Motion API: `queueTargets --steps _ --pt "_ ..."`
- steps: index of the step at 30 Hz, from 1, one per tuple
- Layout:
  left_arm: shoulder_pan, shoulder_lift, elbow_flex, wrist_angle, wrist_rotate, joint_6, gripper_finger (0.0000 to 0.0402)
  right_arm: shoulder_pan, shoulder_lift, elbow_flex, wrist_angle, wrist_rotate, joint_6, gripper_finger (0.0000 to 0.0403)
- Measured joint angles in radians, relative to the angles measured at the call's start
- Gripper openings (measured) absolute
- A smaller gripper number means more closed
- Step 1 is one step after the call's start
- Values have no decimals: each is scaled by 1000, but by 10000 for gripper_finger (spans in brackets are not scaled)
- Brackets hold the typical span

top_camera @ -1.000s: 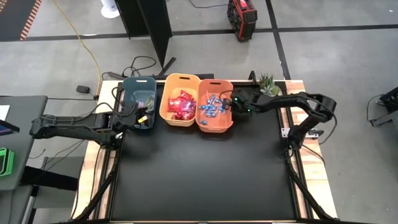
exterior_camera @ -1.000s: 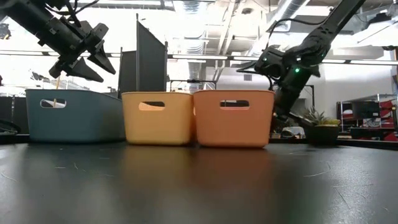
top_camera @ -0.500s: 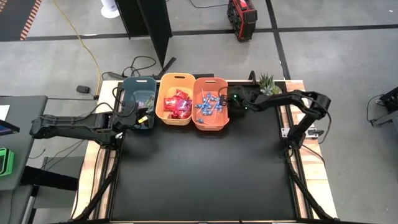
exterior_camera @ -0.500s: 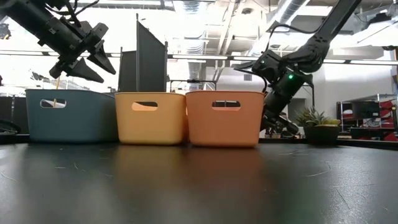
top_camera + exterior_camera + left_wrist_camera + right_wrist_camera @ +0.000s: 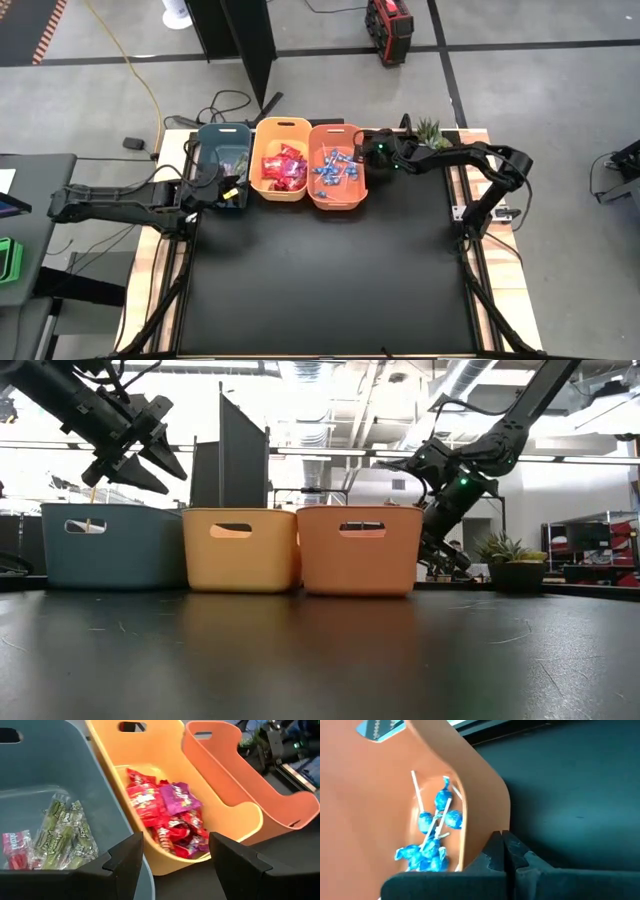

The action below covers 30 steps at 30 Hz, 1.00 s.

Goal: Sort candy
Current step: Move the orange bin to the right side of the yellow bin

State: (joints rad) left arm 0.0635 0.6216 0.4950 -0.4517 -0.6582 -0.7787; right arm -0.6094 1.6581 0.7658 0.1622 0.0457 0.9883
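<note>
Three bins stand side by side at the table's far edge. The blue bin (image 5: 222, 160) holds green-pink stick packets (image 5: 65, 832). The yellow bin (image 5: 281, 170) holds red and magenta packets (image 5: 165, 815). The orange bin (image 5: 337, 178) holds blue lollipops (image 5: 432, 835). My left gripper (image 5: 175, 862) is open and empty above the blue bin's near right corner (image 5: 228, 190). My right gripper (image 5: 502, 842) is shut at the orange bin's right side (image 5: 364, 152). My right gripper lies with its shut fingers (image 5: 495, 851) against the outside of the orange bin's right wall (image 5: 485, 805), near the far right corner. It comes slanting down from the table's right. The bin stands upright on the table, touching the yellow bin.
A small potted plant (image 5: 430, 132) stands at the table's far right corner, just behind my right arm. The black table top (image 5: 320, 270) stretches in front of the bins. Cables lie on the floor beyond the far edge.
My right gripper has gone toward the table's left edge, staying shut against the orange bin. The orange and yellow bins have slid left together along the table and now stand close against the blue bin. The blue bin has stayed in place.
</note>
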Motion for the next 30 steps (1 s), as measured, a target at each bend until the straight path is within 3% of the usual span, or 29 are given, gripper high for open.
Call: queueTargets --steps 5,14,24,30 --pt "0 0 0 40 54 68 219 23 0 32 1 -28 -54 0" --pt "0 0 0 47 94 67 219 29 0 40 -10 -17 -14 0" --pt "-21 0 0 65 118 59 219 46 -11 40 13 78 77 0" --pt "-21 0 0 66 118 58 219 81 -103 40 48 227 16 0"
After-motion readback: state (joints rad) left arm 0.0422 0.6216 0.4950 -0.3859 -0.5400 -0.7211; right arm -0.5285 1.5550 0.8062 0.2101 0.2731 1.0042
